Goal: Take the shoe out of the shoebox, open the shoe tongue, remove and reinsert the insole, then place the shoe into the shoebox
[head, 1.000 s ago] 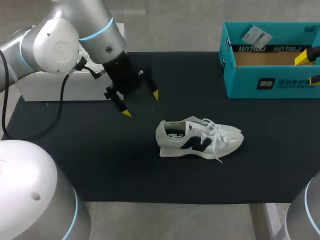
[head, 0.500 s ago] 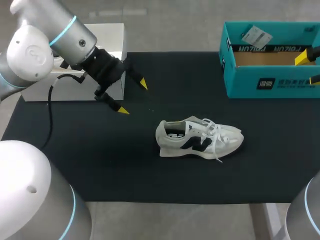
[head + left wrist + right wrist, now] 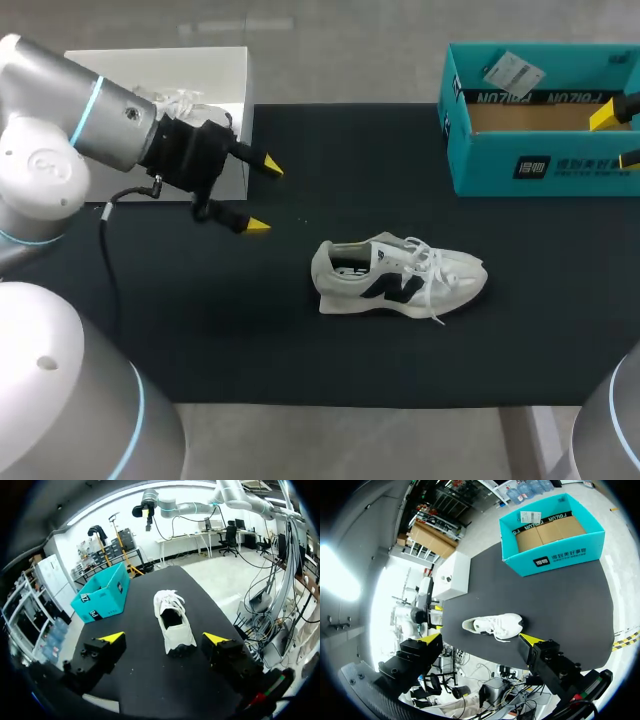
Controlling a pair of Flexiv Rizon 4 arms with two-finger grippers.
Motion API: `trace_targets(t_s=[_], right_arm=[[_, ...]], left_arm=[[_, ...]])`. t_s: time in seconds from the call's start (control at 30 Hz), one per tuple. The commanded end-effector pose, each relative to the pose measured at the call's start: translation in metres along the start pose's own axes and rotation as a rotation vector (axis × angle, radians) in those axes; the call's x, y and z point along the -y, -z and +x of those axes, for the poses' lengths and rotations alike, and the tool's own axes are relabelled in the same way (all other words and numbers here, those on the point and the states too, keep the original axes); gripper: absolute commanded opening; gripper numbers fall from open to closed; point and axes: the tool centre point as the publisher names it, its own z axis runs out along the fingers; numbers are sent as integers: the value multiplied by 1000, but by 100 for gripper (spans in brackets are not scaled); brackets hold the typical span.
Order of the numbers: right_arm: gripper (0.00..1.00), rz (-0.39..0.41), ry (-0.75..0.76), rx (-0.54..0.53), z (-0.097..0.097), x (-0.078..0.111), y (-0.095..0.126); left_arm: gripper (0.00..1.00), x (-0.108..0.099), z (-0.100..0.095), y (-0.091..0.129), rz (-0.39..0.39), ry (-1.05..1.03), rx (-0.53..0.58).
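while the shoe (image 3: 400, 278) lies outside the shoebox (image 3: 545, 168), left gripper (image 3: 264, 197) spread empty, right gripper (image 3: 481, 638) spread too

- A black mat (image 3: 300, 340) covers the table across the middle of the frame.
- A white box (image 3: 215, 65) sits at the upper left, at the mat's edge.
- Grey floor (image 3: 330, 50) shows along the top and the bottom.
- Light is even, without hard shadows.
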Motion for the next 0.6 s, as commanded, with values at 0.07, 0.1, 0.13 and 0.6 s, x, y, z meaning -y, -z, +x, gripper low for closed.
trace_targets(t_s=[0.07,0.1,0.13,0.6], right_arm=[[100,-1,-1,3,0,1,-1],[100,-1,-1,3,0,1,-1],[100,-1,-1,3,0,1,-1],[100,-1,-1,3,0,1,-1]], left_arm=[[100,-22,7,-22,147,405,134],[100,-25,8,-24,165,432,111],[100,-29,10,-26,164,446,83],[100,-60,24,-49,33,390,-168]])
